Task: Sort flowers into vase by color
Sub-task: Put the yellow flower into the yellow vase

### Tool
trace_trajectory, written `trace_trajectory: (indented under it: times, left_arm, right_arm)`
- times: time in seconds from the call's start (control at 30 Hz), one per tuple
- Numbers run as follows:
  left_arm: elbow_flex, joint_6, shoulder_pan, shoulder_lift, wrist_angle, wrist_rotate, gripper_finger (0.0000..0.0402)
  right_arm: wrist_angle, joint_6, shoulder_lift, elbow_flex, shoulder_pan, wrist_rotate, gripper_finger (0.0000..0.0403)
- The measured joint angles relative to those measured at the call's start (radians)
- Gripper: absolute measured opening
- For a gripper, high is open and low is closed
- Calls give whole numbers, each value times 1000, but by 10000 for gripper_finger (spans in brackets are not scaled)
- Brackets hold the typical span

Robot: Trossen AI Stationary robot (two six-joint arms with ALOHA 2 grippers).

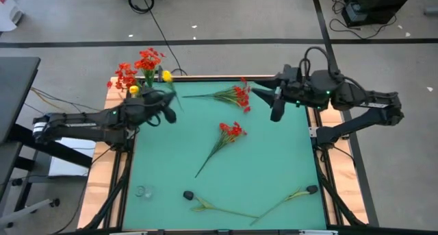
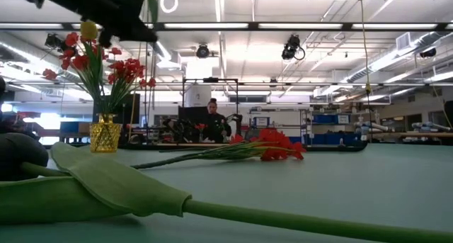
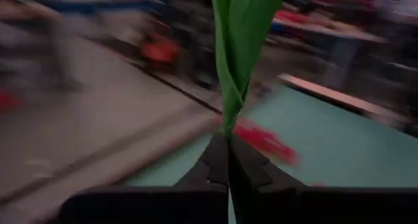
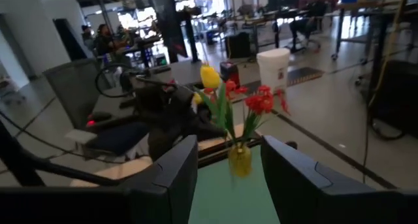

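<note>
A small yellow vase (image 1: 134, 90) stands at the table's far left corner with red flowers (image 1: 137, 67) in it; the low view shows the vase (image 2: 105, 137) too. My left gripper (image 1: 171, 103) hovers just right of it, shut on a yellow tulip (image 1: 166, 75) whose head stands up beside the red blossoms (image 4: 261, 100). My right gripper (image 1: 269, 101) hangs open and high at the far right, pointing at the vase (image 4: 240, 160), with nothing between its fingers. Two red sprays (image 1: 233, 94) (image 1: 229, 132) lie flat on the mat. My left gripper pinches the tulip partway up its green stem and leaf (image 3: 227, 127) between its two shut fingers (image 3: 219, 162). The leaf and stem rise from the fingertips. The tulip is lifted clear of the table, its yellow head (image 4: 209, 76) uppermost, above the vase's rim.
Two leafy stems (image 1: 212, 207) (image 1: 291, 196) lie along the near edge, one leaf (image 2: 106, 186) close before the low camera. A small clear object (image 1: 142, 191) sits near left. The mat's middle (image 1: 274, 159) has a red spray on it. A person (image 2: 212, 119) is in the room beyond.
</note>
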Motion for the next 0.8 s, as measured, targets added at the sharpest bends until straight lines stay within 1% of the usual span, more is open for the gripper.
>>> trace_trajectory:
  times: [0.13,0.2,0.23,0.33,0.47,0.53,0.63,0.8]
  left_arm:
    - [-14,140,18,-57,1,-232,1]
    - [-14,189,44,-65,-1,-327,3]
    - [-14,194,65,-67,-2,-358,3]
    - [-14,144,142,-66,-18,-374,4]
    - [-15,39,246,-35,-82,-377,4]
    - [-15,13,287,-18,-80,-375,5]
    - [-15,-4,325,-1,-74,-364,5]
    - [-15,-38,337,1,-74,-361,6]
  right_arm:
    - [-3,-4,1,0,11,37,177]
    - [-1,-7,8,0,11,40,177]
    - [-3,-7,10,0,11,39,177]
    - [2,-8,25,0,11,39,177]
    - [3,-23,44,-1,11,37,177]
    - [7,-29,53,-1,11,37,177]
    - [6,-30,59,-1,11,37,177]
    - [6,-34,59,-1,11,37,177]
